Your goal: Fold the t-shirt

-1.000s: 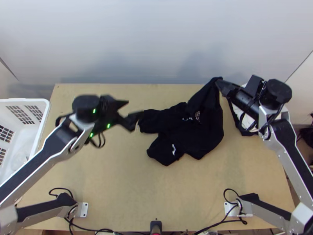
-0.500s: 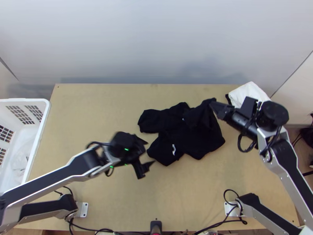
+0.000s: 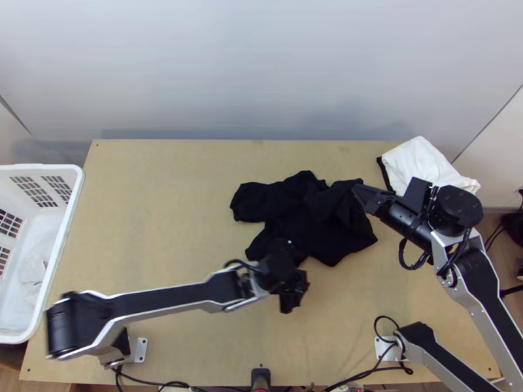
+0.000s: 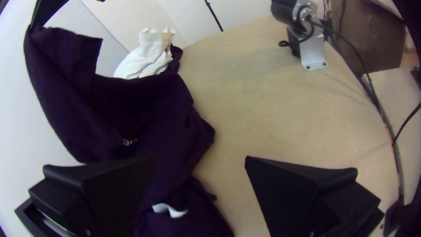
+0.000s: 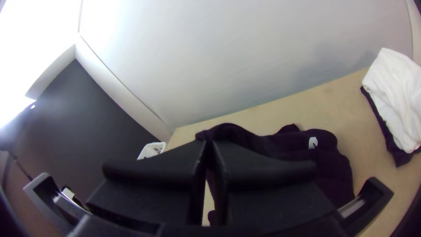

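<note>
Black t-shirt: lying bunched on the tabletop. Right claw: I am pinching its raised far-right part. Left claw: I am keeping its jaws spread, nearer. Risks: cloth slipping, my pinch perhaps being shallow; fold skewing, wrinkles lying beneath.

Top view: a pale wall spans the upper part of the frame, soft grey shadows low on it; a dark slanting seam lies at far left. At upper right, a second line borders a white panel. The light wooden surface occupies the centre; brown floor lies at the right edge. Right wrist view: white glare at upper left, above a dark grey wall; a white strip runs diagonally beside it. Left wrist view: brown panel, upper right; thin black pole, top centre.
</note>
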Motion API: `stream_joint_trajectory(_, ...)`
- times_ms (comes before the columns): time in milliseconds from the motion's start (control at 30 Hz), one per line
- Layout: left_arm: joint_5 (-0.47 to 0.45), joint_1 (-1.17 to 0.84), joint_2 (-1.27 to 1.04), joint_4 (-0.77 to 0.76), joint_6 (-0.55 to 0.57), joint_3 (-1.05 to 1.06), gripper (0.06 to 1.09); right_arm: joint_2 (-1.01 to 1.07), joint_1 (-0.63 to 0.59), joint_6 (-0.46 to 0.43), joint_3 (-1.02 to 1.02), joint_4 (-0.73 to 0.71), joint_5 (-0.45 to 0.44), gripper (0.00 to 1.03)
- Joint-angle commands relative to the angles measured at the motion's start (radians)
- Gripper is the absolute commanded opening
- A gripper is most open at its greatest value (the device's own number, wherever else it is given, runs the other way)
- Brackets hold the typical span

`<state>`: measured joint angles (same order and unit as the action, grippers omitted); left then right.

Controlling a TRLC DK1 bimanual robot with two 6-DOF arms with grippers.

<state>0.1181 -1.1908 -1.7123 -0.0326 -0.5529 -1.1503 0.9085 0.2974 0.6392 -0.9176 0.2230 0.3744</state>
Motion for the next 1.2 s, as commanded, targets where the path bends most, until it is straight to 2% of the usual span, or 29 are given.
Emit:
stream_joint_trajectory(0, 0.094, -0.055, -0.201, -0.207, -0.171, -0.057, 1.03, -0.010, -0.014, 0.005, 0.003, 0.009, -0.002, 0.03)
stream_joint_trajectory(233, 0.095, -0.053, -0.293, -0.222, -0.196, -0.117, 1.03, -0.010, -0.021, 0.005, -0.001, 0.016, -0.002, 0.03)
stream_joint_trajectory(400, 0.172, -0.039, -0.389, -0.263, -0.213, -0.190, 1.03, 0.001, -0.023, 0.010, -0.018, 0.016, -0.002, 0.03)
stream_joint_trajectory(633, 0.173, 0.010, -0.423, -0.265, -0.249, -0.224, 1.03, 0.001, -0.023, 0.011, -0.018, 0.024, -0.002, 0.03)
stream_joint_trajectory(700, 0.189, 0.025, -0.432, -0.265, -0.285, -0.223, 0.98, 0.001, -0.023, 0.011, -0.020, 0.024, -0.002, 0.03)
stream_joint_trajectory(833, 0.227, 0.051, -0.437, -0.222, -0.311, -0.218, 0.96, 0.004, -0.021, 0.011, -0.026, 0.024, -0.002, 0.03)
stream_joint_trajectory(867, 0.226, 0.059, -0.432, -0.191, -0.315, -0.209, 0.88, 0.006, -0.021, 0.011, -0.027, 0.022, -0.002, 0.03)
stream_joint_trajectory(900, 0.224, 0.063, -0.425, -0.184, -0.318, -0.198, 0.72, 0.007, -0.021, 0.011, -0.030, 0.022, -0.002, 0.03)
stream_joint_trajectory(967, 0.201, 0.065, -0.412, -0.184, -0.318, -0.187, 0.14, 0.009, -0.021, 0.011, -0.036, 0.022, -0.002, 0.03)
stream_joint_trajectory(1000, 0.201, 0.065, -0.408, -0.181, -0.311, -0.193, 0.10, 0.009, -0.023, 0.010, -0.038, 0.022, -0.002, 0.03)
stream_joint_trajectory(1167, 0.175, 0.045, -0.217, -0.138, -0.206, -0.206, 0.09, 0.006, -0.040, -0.003, -0.035, 0.026, -0.002, 0.03)
